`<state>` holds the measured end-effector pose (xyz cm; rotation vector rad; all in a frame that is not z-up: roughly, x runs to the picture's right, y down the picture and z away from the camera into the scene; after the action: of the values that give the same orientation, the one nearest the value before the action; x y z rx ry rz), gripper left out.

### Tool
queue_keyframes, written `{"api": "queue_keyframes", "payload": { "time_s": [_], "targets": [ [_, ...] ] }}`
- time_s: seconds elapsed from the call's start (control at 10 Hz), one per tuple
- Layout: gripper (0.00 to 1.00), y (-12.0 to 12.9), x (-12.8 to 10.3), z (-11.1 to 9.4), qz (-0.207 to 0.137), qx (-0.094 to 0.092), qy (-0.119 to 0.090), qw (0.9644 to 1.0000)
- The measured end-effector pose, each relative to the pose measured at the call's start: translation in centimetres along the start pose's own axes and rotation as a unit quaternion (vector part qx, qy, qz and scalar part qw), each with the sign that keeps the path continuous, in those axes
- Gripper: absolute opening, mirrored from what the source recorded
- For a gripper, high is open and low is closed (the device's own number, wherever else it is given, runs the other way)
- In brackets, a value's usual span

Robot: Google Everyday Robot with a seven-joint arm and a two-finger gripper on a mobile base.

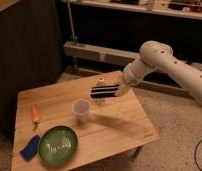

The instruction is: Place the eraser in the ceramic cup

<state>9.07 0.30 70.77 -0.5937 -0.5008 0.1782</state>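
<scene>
The gripper [117,90], jaws closed on one end of the eraser [103,92], holds it level in the air above the table [119,125]. It hangs just right of the cup [81,109], likely high enough to clear the rim.
</scene>
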Motion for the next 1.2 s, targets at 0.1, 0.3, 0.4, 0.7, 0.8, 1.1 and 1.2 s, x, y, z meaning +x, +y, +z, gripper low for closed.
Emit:
{"api": "queue_keyframes", "payload": {
  "time_s": [0.1, 0.3, 0.4, 0.7, 0.8, 1.1, 1.2],
  "targets": [
    [0.14, 0.6, -0.1, 0.6, -0.008, -0.011, -0.002, 0.9999],
    [0.14, 1.5, -1.4, 1.8, -0.032, -0.029, -0.001, 0.9990],
    [0.14, 1.9, -2.2, 2.7, -0.048, -0.039, 0.000, 0.9981],
    [0.14, 2.4, -3.8, 3.6, -0.074, -0.049, 0.003, 0.9960],
    [0.14, 2.4, -4.2, 3.9, -0.078, -0.055, 0.000, 0.9954],
    [0.14, 2.2, -5.1, 4.7, -0.081, -0.065, -0.014, 0.9945],
    [0.14, 2.2, -5.3, 5.0, -0.081, -0.067, -0.018, 0.9943]
  ]
}}
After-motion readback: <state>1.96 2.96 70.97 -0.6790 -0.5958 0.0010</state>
